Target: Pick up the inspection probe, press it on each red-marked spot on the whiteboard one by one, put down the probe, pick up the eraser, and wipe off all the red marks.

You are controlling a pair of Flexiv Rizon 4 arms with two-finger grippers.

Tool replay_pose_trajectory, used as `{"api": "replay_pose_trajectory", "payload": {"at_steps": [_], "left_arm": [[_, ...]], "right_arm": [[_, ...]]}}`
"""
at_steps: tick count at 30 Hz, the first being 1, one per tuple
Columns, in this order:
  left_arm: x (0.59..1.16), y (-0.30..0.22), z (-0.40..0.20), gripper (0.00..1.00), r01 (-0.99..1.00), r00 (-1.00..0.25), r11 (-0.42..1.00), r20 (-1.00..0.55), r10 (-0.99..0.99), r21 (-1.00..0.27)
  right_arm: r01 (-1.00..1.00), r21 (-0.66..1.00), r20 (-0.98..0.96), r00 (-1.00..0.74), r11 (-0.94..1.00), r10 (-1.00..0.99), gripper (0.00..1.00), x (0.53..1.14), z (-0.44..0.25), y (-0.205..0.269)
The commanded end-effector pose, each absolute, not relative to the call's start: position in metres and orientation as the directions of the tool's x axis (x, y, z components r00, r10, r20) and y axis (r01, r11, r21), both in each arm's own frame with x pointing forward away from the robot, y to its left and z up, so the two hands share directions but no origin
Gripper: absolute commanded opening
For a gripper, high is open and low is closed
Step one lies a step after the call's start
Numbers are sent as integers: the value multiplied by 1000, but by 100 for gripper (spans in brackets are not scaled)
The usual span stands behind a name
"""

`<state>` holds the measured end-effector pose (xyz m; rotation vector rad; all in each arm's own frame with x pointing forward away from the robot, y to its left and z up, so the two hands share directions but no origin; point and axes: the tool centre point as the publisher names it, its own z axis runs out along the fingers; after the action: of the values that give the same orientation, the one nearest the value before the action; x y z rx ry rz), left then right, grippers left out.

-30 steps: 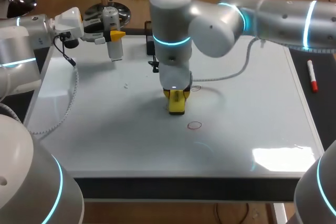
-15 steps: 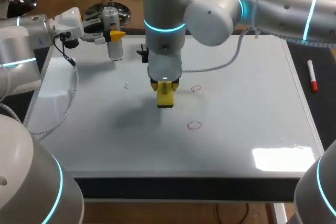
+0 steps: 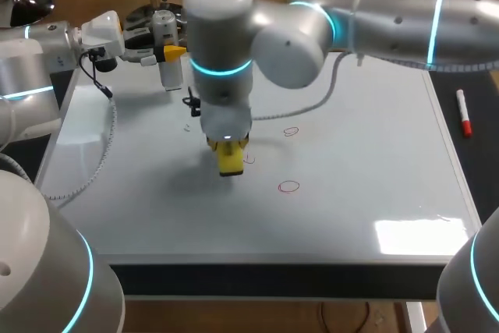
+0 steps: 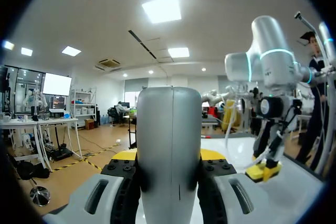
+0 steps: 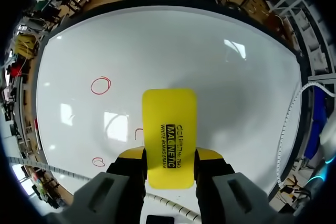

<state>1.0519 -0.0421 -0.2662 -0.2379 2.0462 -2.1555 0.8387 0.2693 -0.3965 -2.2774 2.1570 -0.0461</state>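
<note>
The whiteboard (image 3: 374, 161) covers most of the table (image 3: 273, 280). The right arm (image 3: 405, 17) comes in from the right and reaches past the middle. The right gripper (image 3: 228, 154) clamps the eraser (image 3: 230, 163) low over the board, left of centre. A small mark (image 3: 249, 160) lies just right of the eraser. Two circled marks lie farther right, one (image 3: 291, 131) behind the other (image 3: 288, 186). At the board's far left corner the left gripper (image 3: 173, 54) grips the inspection probe (image 3: 170, 76) upright. A marker pen (image 3: 464, 112) lies beyond the board's right edge.

You'll see the whiteboard (image 3: 366, 138) is glossy and smooth, mirroring the ceiling lights. The eraser (image 5: 169, 129) looks like smooth yellow plastic. The probe (image 4: 169, 140) has a satin grey, seamed shell.
</note>
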Motion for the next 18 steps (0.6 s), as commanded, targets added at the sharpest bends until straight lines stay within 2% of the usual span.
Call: {"api": "replay_pose_trajectory", "payload": {"at_steps": [1,18], "left_arm": [[1052,-42,-266,0,8,-975,-53,4,-223,-999],[1052,-42,-266,0,8,-975,-53,4,-223,-999]], "right_arm": [[-998,-28,30,52,-52,-998,0,837,-403,275],[-1000,-5,1,16,-16,-1000,0,831,-419,266]]}}
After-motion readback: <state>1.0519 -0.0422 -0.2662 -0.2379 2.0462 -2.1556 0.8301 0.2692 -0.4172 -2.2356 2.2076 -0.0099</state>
